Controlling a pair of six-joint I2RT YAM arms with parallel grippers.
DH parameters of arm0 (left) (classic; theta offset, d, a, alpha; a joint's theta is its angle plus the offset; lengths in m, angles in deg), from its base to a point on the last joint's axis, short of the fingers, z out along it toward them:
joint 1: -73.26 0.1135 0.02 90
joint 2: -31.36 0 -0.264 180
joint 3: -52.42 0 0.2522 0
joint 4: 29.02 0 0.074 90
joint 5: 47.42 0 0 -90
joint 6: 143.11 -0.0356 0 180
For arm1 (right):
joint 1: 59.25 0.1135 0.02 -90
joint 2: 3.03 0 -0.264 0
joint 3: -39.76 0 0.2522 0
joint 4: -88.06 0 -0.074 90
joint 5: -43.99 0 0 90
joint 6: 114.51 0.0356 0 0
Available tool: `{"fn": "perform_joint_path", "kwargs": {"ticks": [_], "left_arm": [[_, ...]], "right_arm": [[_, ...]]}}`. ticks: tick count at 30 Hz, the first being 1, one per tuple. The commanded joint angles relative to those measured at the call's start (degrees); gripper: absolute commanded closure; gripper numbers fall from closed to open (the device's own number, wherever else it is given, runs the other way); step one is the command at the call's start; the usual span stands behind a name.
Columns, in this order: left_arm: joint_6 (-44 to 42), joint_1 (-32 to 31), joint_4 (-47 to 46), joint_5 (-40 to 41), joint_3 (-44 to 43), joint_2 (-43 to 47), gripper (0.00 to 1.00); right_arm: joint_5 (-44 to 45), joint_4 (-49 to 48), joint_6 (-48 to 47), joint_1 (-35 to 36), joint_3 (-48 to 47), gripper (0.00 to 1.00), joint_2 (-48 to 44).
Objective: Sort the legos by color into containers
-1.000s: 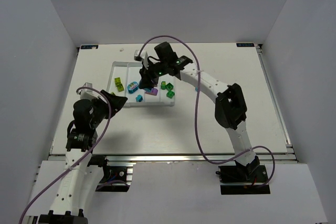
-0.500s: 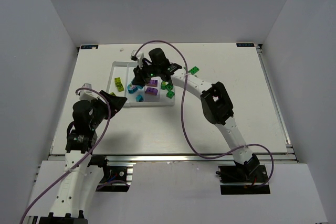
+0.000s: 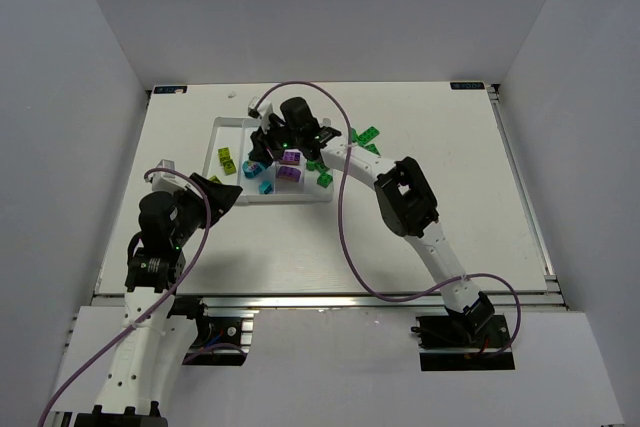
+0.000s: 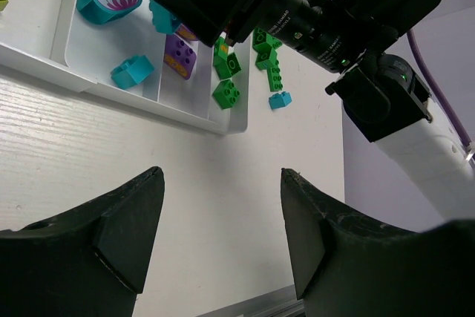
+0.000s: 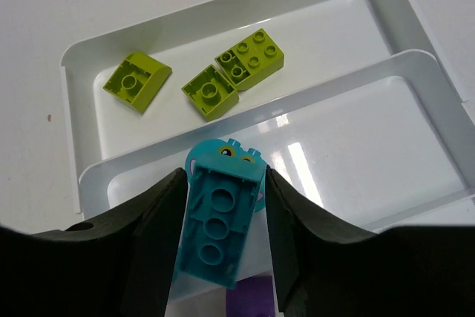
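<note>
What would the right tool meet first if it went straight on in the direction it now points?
Probably the round teal face piece in the tray's second compartment: it lies directly beyond the teal brick held by the right tool. How far below is unclear.

Top external camera: fixed high behind the arm bases (image 3: 465, 332), looking down and forward over the whole table (image 3: 480, 197). Left wrist camera: well above the tabletop, looking down and to the right between the left fingers (image 4: 122, 220) toward the near edge of the tray (image 4: 111, 88). Right wrist camera: close above the tray, looking down between the right fingers (image 5: 145, 243). All three share the tray's left compartments.
</note>
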Motion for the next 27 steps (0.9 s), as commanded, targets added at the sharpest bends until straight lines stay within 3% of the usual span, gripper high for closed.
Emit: {"fn": "perform_joint_path", "kwargs": {"ticks": [1, 2, 4, 9, 11, 13, 14, 17, 18, 19, 20, 22, 23, 24, 25, 27], "left_arm": [[-0.07, -0.2, 0.27, 0.12, -0.27, 0.24, 0.27], [-0.07, -0.2, 0.36, 0.21, -0.27, 0.32, 0.27], [-0.07, -0.2, 0.62, 0.21, -0.44, 0.67, 0.27], [0.29, -0.2, 0.53, -0.49, -0.53, 0.85, 0.27], [0.37, -0.2, 0.01, -1.1, -1.14, 0.33, 0.27], [0.72, -0.2, -1.04, -2.16, -1.15, -0.02, 0.32], [0.99, -0.2, -1.66, -2.68, -0.97, -0.11, 0.35], [3.09, -0.2, -5.52, -5.14, 0.26, -0.38, 0.68], [3.62, -0.11, -6.57, -5.67, 0.61, -0.47, 0.76], [4.15, -0.11, -8.67, -7.07, 0.96, -0.81, 0.91], [4.68, -0.11, -9.65, -7.78, 1.49, -1.78, 0.98], [6.0, -0.2, -13.07, -10.76, 2.02, -3.18, 1.0], [6.61, -0.37, -14.13, -11.65, 2.11, -4.93, 1.0], [6.79, -0.72, -15.27, -12.35, 2.02, -5.73, 1.0], [6.88, -1.95, -16.94, -12.27, 1.76, -6.44, 1.0], [6.44, -5.1, -18.44, -11.48, 0.27, -9.25, 1.0]], "right_arm": [[1.69, -4.38, 0.17, 0.57, -2.76, 0.47, 0.81], [1.78, -4.47, 0.08, 0.57, -2.85, 0.39, 0.89], [1.69, -4.29, -0.36, 0.57, -2.94, 0.31, 0.63], [1.08, -2.98, -2.46, 0.31, -2.33, 0.22, -1.47], [1.17, -1.4, -5.35, -0.04, -0.57, 0.1, -4.46], [2.91, -0.95, -6.6, -0.65, 3.53, 0.11, -9.55], [3.19, -0.95, -7.04, -1.79, 5.39, 0.11, -11.48], [-6.7, 5.08, -10.28, -6.08, 9.36, 0.11, -18.25], [-9.7, 9.9, -11.6, -7.32, 9.8, 0.14, -20.79], [-14.17, 11.86, -11.52, -8.81, 10.41, 0.26, -22.12], [-15.78, 13.79, -11.44, -10.13, 11.55, 0.34, -23.26], [-16.85, 19.84, -11.26, -14.09, 12.61, 0.52, -26.52], [-16.15, 21.88, -11.17, -16.54, 14.01, 0.75, -27.48], [-15.19, 24.08, -11.34, -17.61, 14.72, 0.83, -29.5], [-13.61, 28.36, -13.0, -18.66, 15.68, 0.84, -30.56], [-12.64, 31.9, -14.68, -21.65, 19.28, 0.75, -33.54]]}}
